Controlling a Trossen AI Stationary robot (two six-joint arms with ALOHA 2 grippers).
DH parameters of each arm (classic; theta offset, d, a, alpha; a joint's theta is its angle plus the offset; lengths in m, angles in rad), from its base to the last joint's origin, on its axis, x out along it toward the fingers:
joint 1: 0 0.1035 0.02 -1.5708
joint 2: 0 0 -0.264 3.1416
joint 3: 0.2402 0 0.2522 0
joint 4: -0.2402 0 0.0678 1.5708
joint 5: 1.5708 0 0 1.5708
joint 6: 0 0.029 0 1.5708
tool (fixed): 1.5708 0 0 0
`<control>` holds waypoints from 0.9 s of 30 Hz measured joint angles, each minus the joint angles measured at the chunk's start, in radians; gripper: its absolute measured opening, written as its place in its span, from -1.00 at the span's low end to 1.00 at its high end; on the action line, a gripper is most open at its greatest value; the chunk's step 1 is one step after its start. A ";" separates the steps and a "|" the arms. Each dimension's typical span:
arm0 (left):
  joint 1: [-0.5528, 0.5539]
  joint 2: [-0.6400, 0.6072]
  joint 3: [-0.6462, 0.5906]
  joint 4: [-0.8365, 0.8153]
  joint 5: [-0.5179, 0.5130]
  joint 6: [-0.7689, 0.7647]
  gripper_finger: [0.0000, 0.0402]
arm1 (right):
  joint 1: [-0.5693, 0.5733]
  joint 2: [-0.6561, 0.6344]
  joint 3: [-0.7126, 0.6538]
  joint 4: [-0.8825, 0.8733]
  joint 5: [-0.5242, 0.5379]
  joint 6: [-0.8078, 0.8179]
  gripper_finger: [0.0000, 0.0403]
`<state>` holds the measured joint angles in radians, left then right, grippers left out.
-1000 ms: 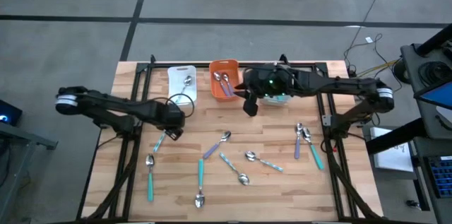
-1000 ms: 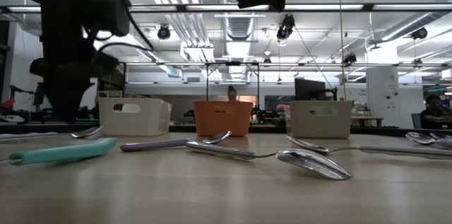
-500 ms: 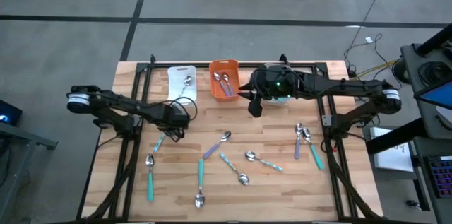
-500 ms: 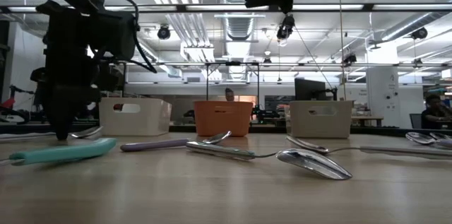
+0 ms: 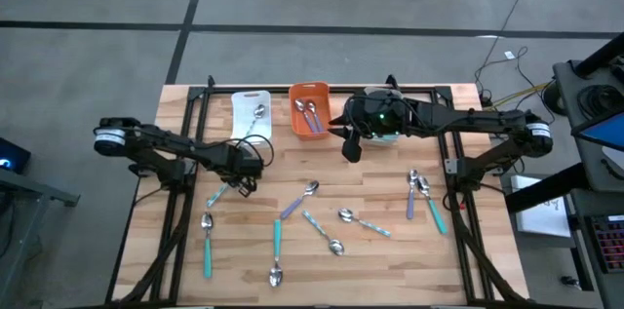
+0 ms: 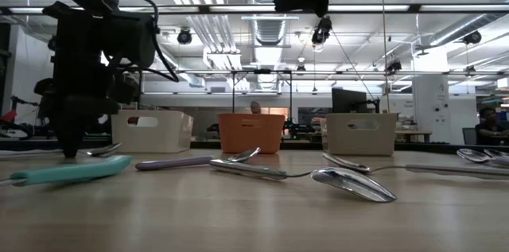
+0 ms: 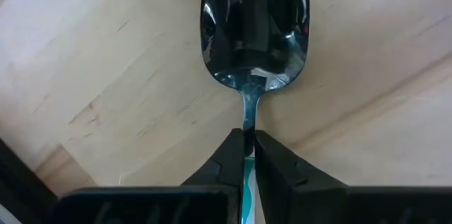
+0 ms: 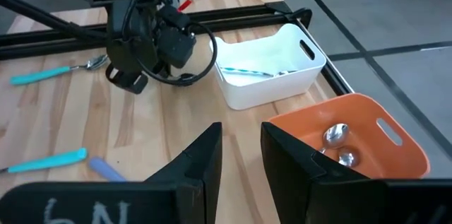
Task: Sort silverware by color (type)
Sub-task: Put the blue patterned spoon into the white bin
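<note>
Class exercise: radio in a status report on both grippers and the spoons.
Left gripper shut on teal spoon, table level. Right gripper open, empty, near orange bin. Nothing blocking.

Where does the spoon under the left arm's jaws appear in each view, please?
High: the teal spoon lies below the white bin.
Low: far left, bowl at beside the left gripper.
Left wrist: centre, neck pinched.
Right wrist, near that gripper.
Shared landmark: the white bin.

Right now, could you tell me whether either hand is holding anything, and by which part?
The left hand is shut on a teal-handled spoon, pinching its neck just below the bowl. The right hand holds nothing.
</note>
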<state>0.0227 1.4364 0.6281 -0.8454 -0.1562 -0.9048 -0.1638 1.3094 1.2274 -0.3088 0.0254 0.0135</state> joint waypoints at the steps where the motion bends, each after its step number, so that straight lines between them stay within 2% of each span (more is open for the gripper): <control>1: 0.000 0.000 0.000 0.001 0.000 -0.003 -0.97 | 0.000 0.000 0.000 0.000 0.000 -0.002 -0.55; 7: -0.011 -0.005 0.028 0.002 -0.002 -0.005 -0.98 | 0.000 0.000 -0.002 -0.020 0.000 -0.014 -0.55; 14: -0.049 -0.077 0.137 -0.002 0.069 0.039 -0.99 | 0.000 0.000 -0.030 -0.033 -0.003 -0.040 -0.55; 18: -0.051 -0.118 0.221 -0.030 0.072 0.091 -0.99 | 0.000 -0.001 -0.054 -0.033 -0.003 -0.069 -0.55; 27: 0.064 -0.153 0.446 -0.123 0.011 0.255 -1.00 | 0.000 -0.025 -0.125 -0.045 -0.007 -0.134 -0.55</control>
<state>0.0867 1.2836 1.0742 -0.9683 -0.1456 -0.6497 -0.1638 1.2844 1.1027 -0.3543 0.0186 -0.1203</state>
